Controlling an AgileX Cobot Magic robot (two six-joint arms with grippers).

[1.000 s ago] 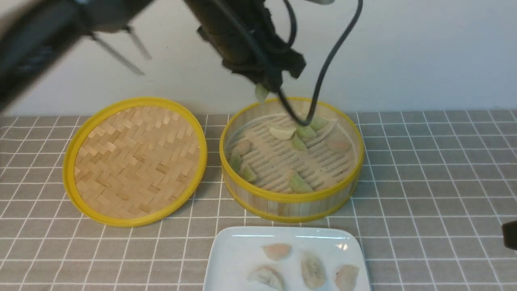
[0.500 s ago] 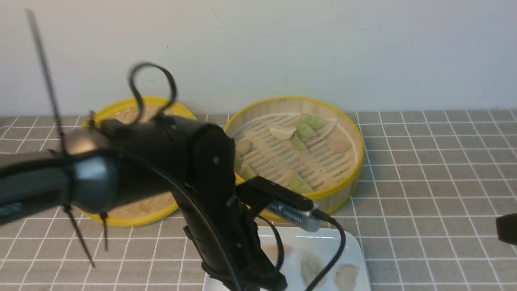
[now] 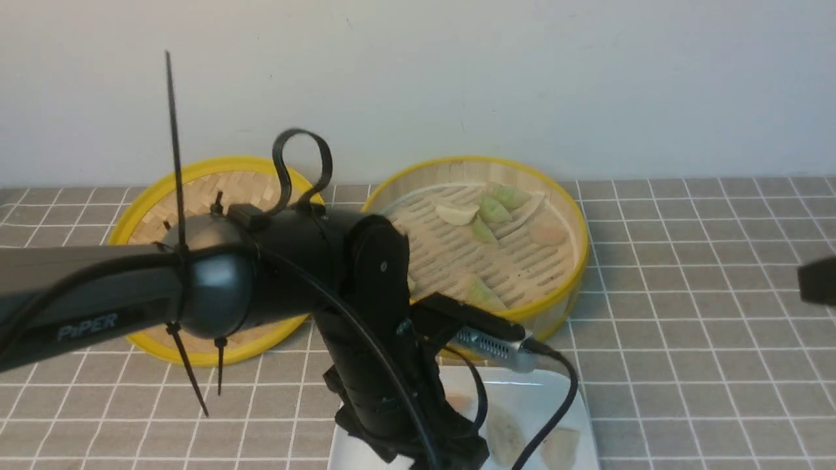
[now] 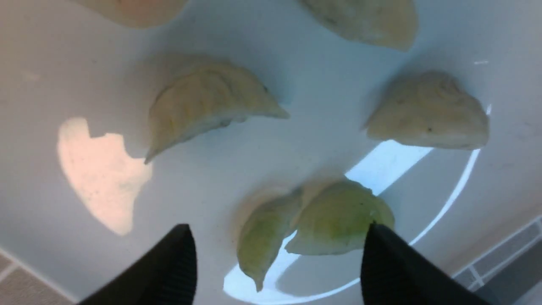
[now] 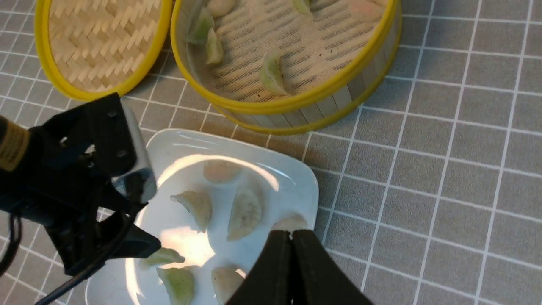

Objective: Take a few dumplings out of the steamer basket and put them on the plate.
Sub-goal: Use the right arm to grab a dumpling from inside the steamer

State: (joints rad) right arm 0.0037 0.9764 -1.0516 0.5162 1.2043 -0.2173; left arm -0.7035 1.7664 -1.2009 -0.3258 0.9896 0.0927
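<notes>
My left gripper (image 4: 277, 225) hangs low over the white plate (image 4: 84, 63) with its jaws wide open. A pale green dumpling (image 4: 338, 220) lies between the fingers, touching one fingertip (image 4: 377, 237), and a second green dumpling (image 4: 262, 241) lies beside it. Several whitish and pinkish dumplings (image 5: 245, 212) also lie on the plate (image 5: 296, 182). The steamer basket (image 3: 470, 316) stands behind the plate and holds several dumplings (image 3: 486, 210). My right gripper (image 5: 291, 235) is shut and empty, held high, off to the right of the plate. In the front view my left arm (image 3: 366, 313) hides most of the plate (image 3: 562, 391).
The flat woven bamboo lid (image 3: 147, 215) lies left of the basket on the grey checked tablecloth (image 3: 686, 365). A white wall runs behind the table. My left arm's cable (image 3: 555, 405) hangs over the plate.
My left arm swung from above the basket, carrying a green dumpling, down to the plate, and its jaws now stand open. My right gripper has risen at the right edge.
</notes>
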